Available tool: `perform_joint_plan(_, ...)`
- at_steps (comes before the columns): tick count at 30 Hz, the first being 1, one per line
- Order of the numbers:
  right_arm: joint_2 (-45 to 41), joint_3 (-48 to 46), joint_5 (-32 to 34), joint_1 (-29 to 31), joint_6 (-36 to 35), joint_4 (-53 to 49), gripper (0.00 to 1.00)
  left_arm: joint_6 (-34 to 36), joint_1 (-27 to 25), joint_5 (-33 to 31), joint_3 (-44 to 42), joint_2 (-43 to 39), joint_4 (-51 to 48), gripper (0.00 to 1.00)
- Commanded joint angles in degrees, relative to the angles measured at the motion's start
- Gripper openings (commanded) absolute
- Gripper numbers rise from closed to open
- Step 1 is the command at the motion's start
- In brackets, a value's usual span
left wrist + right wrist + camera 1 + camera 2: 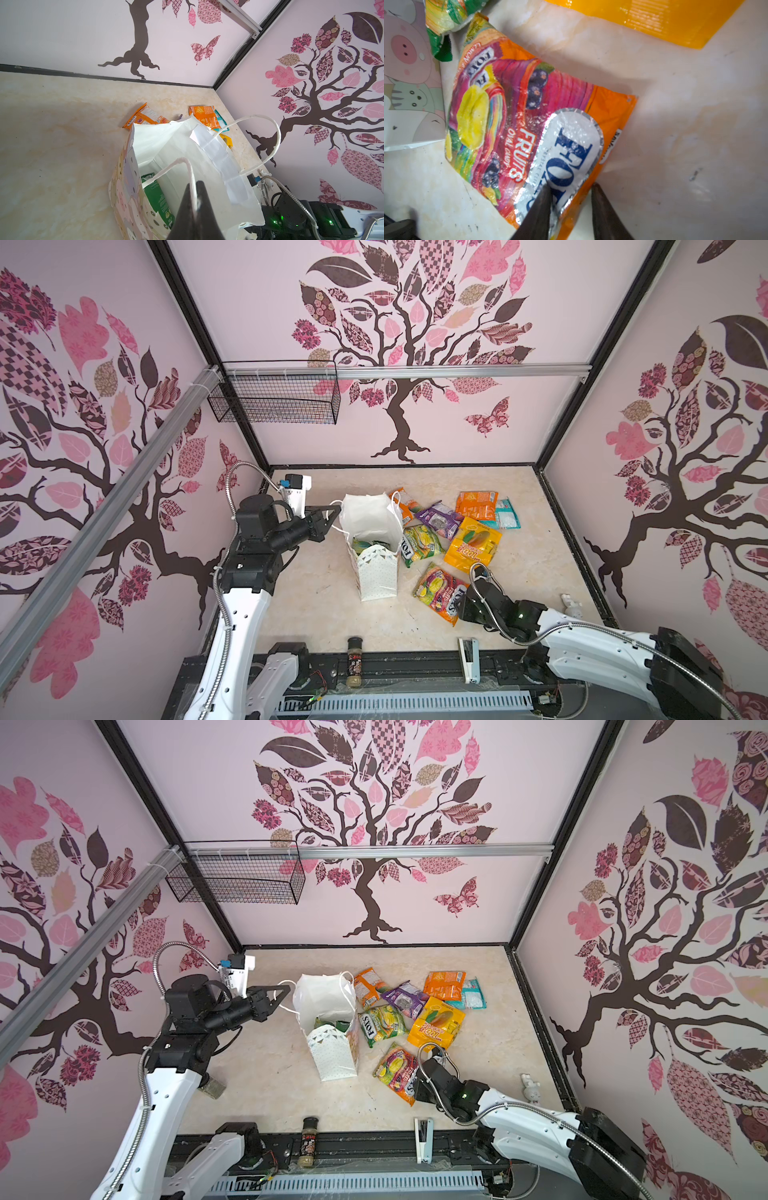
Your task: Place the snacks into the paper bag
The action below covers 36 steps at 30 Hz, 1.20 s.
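1. Two arms work over a pale marbled table (316,614). The paper bag (376,576) stands upright a little left of the middle with its mouth open
2. At the bag's far left top corner, the left gripper (330,516) reaches in from the left. The left wrist view shows its fingers (207,212) pressed together on one white cord handle (192,180) of the bag
3. One green packet (158,195) already stands on edge inside the bag
4. Just right of the bag's foot, the fruit candy packet (519,124) lies flat on the table. The right gripper (571,189) sits low at that packet's near right corner
5. The right fingers (542,203) stand apart, with one over the packet's printed face and the other just off its orange edge, so the corner lies between them. I cannot tell whether either finger presses on it
6. Six more packets lie loose on the table, right of the bag and farther back:
   - a green Fox's packet (420,546) lies just beside the bag
   - a yellow packet (473,545) lies to the right of that one
   - a purple packet (440,519) lies behind them
   - an orange packet (476,504) lies far right and overlaps a teal packet (508,519)
   - a second orange packet (406,502) lies against the bag's far right side
7. Along the near edge stand a spice jar (354,659) and a white stapler (468,659). A small white figure (571,605) stands near the right wall, and a wire basket (278,398) hangs on the far wall at the left
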Motion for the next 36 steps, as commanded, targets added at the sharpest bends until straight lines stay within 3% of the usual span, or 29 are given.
perform_joint_plan(1,0.4,1.2,2.9,-0.5,-0.6,-1.6,0.26,0.9,-0.2,0.1,0.0,-0.2,0.0,0.06)
perform_joint_plan(13,-1.0,1.0,3.5,-1.0,-0.6,-2.1,0.08,0.8,-0.2,0.3,-0.1,-0.1,0.0,0.06)
perform_joint_plan(16,-2.6,2.9,4.0,-1.1,-1.2,-4.6,0.00,0.8,-0.2,0.3,-0.2,-0.3,0.2,0.06)
perform_joint_plan(25,-5.1,9.5,6.0,-1.5,-6.0,-9.4,0.00,2.0,-0.3,-1.8,0.1,-1.4,-1.8,0.06)
perform_joint_plan(36,-3.4,19.2,6.9,-1.6,-14.4,-13.7,0.00,1.2,-0.2,0.3,0.2,-0.1,-0.6,0.06)
